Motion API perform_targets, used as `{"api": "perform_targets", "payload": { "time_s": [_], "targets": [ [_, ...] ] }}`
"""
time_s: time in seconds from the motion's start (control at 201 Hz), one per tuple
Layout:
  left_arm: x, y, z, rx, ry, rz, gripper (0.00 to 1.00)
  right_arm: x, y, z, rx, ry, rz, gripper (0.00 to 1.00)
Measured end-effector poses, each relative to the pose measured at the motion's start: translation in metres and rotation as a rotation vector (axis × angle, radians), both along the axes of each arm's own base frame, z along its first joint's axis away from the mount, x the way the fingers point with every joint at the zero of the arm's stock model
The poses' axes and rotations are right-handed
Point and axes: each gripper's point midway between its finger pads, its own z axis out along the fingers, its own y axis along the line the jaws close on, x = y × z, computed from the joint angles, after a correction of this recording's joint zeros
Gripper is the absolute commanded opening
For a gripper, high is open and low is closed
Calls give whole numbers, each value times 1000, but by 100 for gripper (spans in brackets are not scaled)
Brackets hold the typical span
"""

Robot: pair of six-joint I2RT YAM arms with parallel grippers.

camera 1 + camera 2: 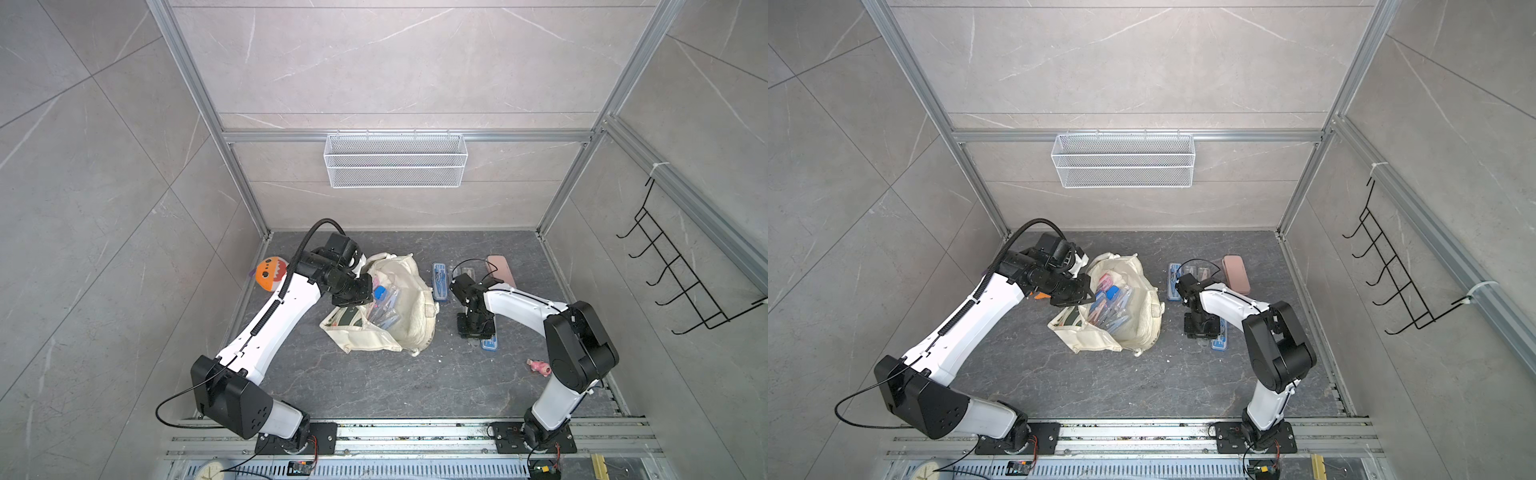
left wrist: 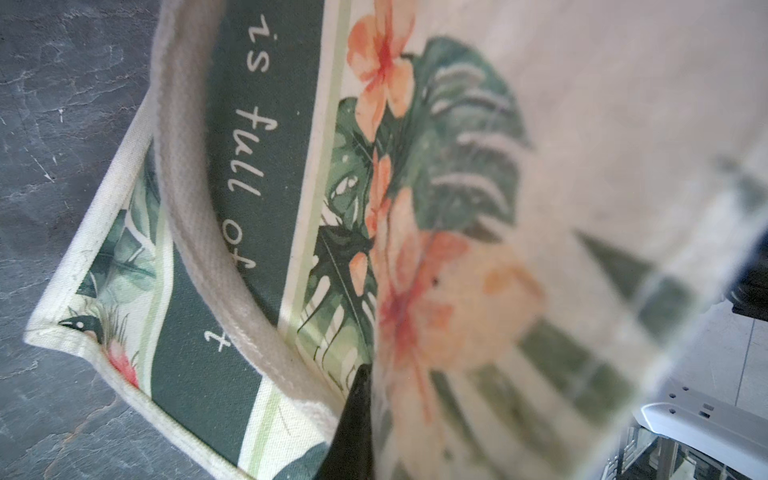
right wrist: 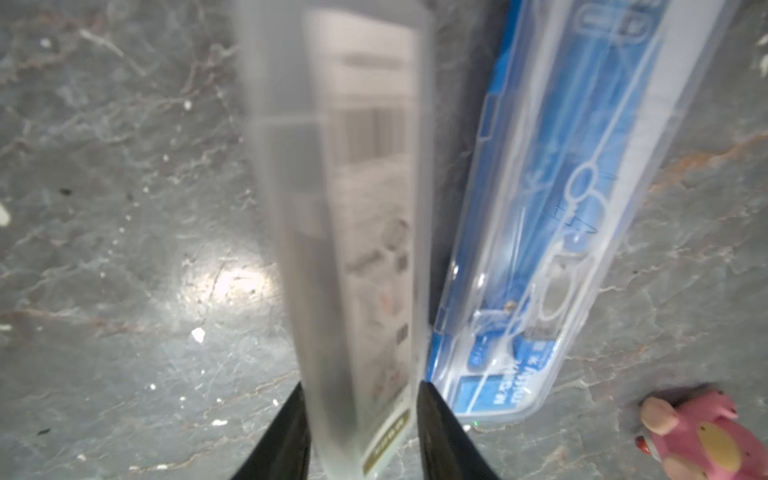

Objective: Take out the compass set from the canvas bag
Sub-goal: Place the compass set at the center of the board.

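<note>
The clear case (image 3: pixel 345 199), likely the compass set, sits between right gripper (image 3: pixel 360 388) jaws, well right of bag (image 1: pixel 415 299); gripped or loose, can't tell. Its long axis runs straight ahead, alongside blue case (image 3: pixel 561 208). Meanwhile left gripper (image 1: pixel 359 301) is clamped shut on bag rim.

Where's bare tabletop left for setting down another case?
Free: the front strip between the canvas bag and the base rail; the back strip along the wall. Crowded: right side, around the blue cases, pink case and pink toy.
</note>
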Motion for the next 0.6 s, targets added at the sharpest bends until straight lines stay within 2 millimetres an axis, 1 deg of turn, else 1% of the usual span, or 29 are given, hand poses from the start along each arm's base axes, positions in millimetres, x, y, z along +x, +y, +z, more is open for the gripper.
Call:
{"api": "perform_targets", "payload": {
  "time_s": [0.08,0.14,0.274,0.424,0.518,0.598],
  "targets": [
    [2,-1,0,-2,-3,0,0,-1,1,3,7,-5,-8,49],
    [2,-1,0,-2,-4,0,0,-1,2,9,17,-19,-18,52],
    [3,-2,0,-2,-3,0,0,4,8,33,68,-76,-33,55],
    [3,-2,0,-4,-6,0,0,13,18,62,142,-153,-51,55],
    [3,-2,0,-4,-6,0,0,18,27,79,200,-191,-67,51],
    [3,-2,0,-4,-6,0,0,20,36,95,264,-225,-77,49]
  ]
}}
